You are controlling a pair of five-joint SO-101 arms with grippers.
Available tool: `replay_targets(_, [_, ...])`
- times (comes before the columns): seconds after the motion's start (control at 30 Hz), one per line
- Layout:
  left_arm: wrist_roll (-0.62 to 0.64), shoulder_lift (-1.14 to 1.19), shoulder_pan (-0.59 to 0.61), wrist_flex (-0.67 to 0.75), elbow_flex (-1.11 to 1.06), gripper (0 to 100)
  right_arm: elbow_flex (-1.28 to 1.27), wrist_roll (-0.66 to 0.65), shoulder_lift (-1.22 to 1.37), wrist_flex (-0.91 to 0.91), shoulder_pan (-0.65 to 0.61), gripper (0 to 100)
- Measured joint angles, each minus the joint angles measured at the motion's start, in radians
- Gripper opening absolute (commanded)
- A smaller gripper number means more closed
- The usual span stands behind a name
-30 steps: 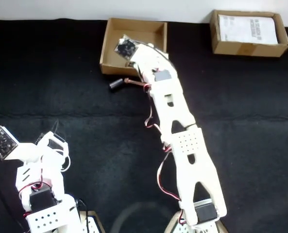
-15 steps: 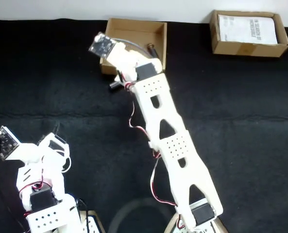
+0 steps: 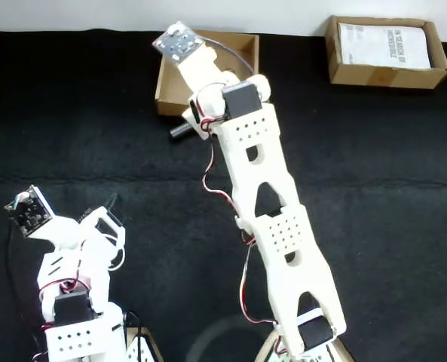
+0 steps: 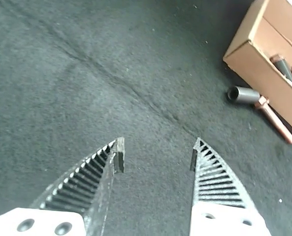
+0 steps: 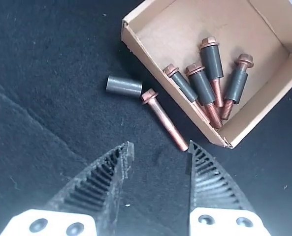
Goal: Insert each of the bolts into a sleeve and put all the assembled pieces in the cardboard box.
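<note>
The right hand (image 5: pixel 159 147) stands partly open and holds nothing, above the black counter (image 5: pixel 42 54). Just past its fingertips lies a loose copper bolt (image 5: pixel 164 120), its head just beside one end of a dark grey sleeve (image 5: pixel 123 86). Both lie on the counter, close outside the cardboard box (image 5: pixel 224 22). In the box four assembled pieces (image 5: pixel 203 86) lie side by side near one wall. The left hand (image 4: pixel 158 147) is also partly open and holds nothing, over the counter well apart from the bolt and sleeve. A second box (image 3: pixel 385 75) holding a printed sheet sits at the counter's far edge.
</note>
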State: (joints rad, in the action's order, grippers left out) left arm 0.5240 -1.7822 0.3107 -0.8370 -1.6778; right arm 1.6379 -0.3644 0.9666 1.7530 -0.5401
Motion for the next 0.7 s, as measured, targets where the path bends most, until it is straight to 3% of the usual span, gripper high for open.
replay_targets(0.17, [-0.038,0.014,-0.008,0.028,0.011,23,-0.233,0.040,-0.140,0.000,-0.044,15.9])
replay_targets(0.3, [-0.095,0.163,0.023,0.143,0.083,23,-0.405,0.061,-0.232,0.000,-0.066,15.9])
replay_targets(0.47, [-0.107,0.565,0.046,0.221,0.334,23,-0.509,0.063,-0.270,0.000,-0.068,15.9])
replay_targets(0.7, [0.015,1.218,0.048,0.229,0.750,23,-0.589,0.025,-0.270,-0.018,-0.068,15.9])
